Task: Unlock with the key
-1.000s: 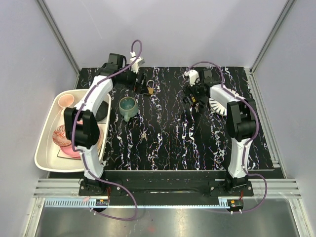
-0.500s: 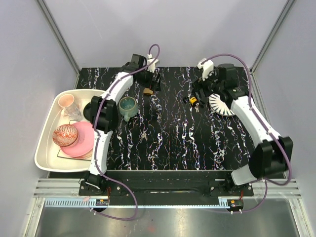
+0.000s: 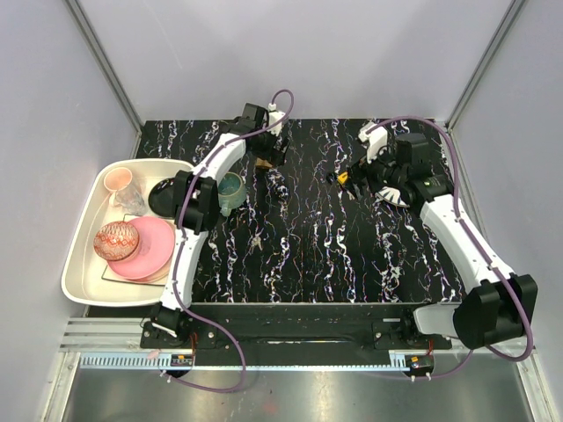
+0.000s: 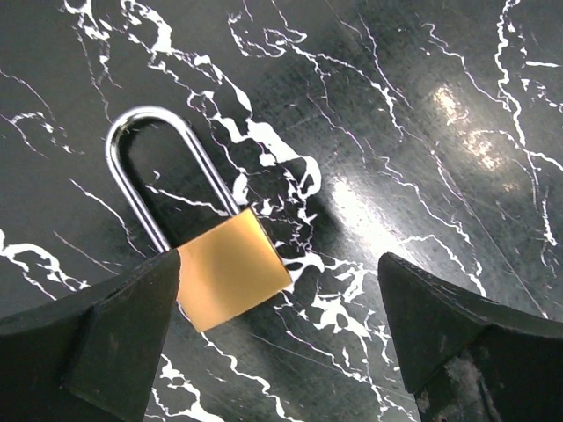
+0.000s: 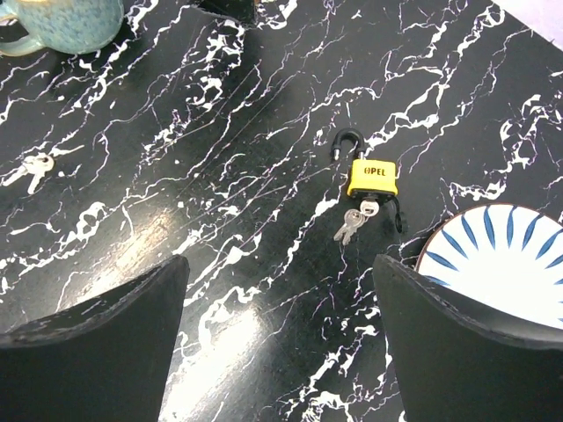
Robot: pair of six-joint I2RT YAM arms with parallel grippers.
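A brass padlock (image 4: 233, 268) with a silver shackle lies flat on the black marble table; it also shows in the top view (image 3: 263, 162). My left gripper (image 4: 277, 347) is open just above it, left finger over the body's edge, holding nothing. A yellow padlock (image 5: 371, 178) lies with its black shackle sprung open and a key (image 5: 356, 221) in its keyhole; it also shows in the top view (image 3: 342, 178). My right gripper (image 5: 277, 343) is open and empty, hovering short of it. A loose pair of keys (image 5: 33, 167) lies at mid-table (image 3: 255, 239).
A teal mug (image 3: 229, 187) stands near the left arm. A blue-striped white plate (image 5: 501, 264) lies just right of the yellow padlock. A cream tray (image 3: 84, 281) with pink dishes and a dark bowl sits at the table's left edge.
The left arm has reached down and the right arm has lifted. The left gripper swung right over the brass padlock. The right gripper rose away from the yellow padlock with the key in it.
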